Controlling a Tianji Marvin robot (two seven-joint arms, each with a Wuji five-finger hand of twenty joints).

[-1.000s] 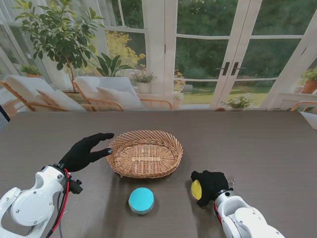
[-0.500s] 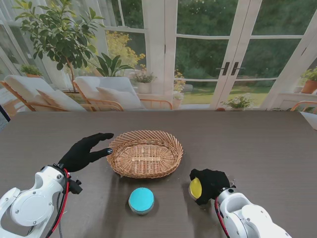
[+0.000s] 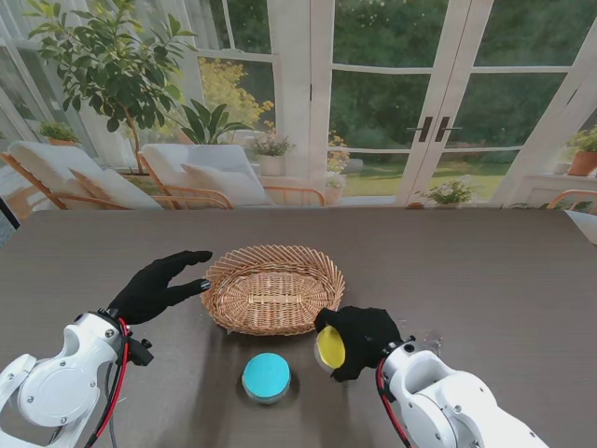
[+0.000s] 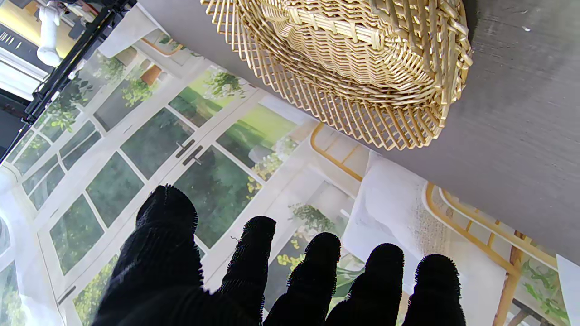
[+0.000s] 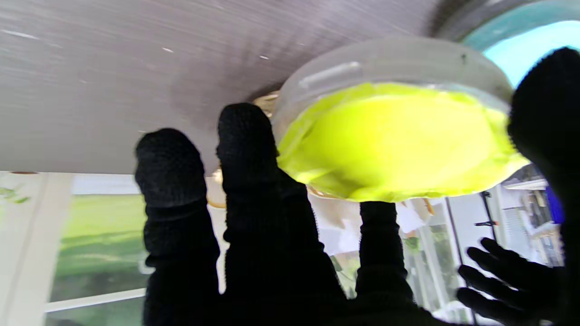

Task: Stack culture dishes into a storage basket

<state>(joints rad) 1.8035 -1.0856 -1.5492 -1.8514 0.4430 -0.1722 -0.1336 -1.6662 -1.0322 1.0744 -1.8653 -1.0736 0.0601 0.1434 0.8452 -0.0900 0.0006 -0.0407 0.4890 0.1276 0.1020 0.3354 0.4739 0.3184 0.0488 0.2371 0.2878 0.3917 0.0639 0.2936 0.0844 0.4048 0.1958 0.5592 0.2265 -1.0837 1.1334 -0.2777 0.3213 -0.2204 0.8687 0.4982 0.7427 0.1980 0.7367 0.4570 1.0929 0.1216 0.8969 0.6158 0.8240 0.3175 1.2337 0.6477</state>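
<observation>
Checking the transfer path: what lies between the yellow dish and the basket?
Only bare table top, in the stand view: the yellow dish, held by the right robot hand, sits just short of the basket rim.

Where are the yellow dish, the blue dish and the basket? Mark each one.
yellow dish (image 3: 329, 346), stand view, its yellow face.
blue dish (image 3: 266, 375), stand view, lid centre.
basket (image 3: 272, 300), stand view, woven floor.

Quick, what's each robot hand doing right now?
Left hand: open, holding nothing, beside the wicker basket.
Right hand: shut on the yellow culture dish.
</observation>
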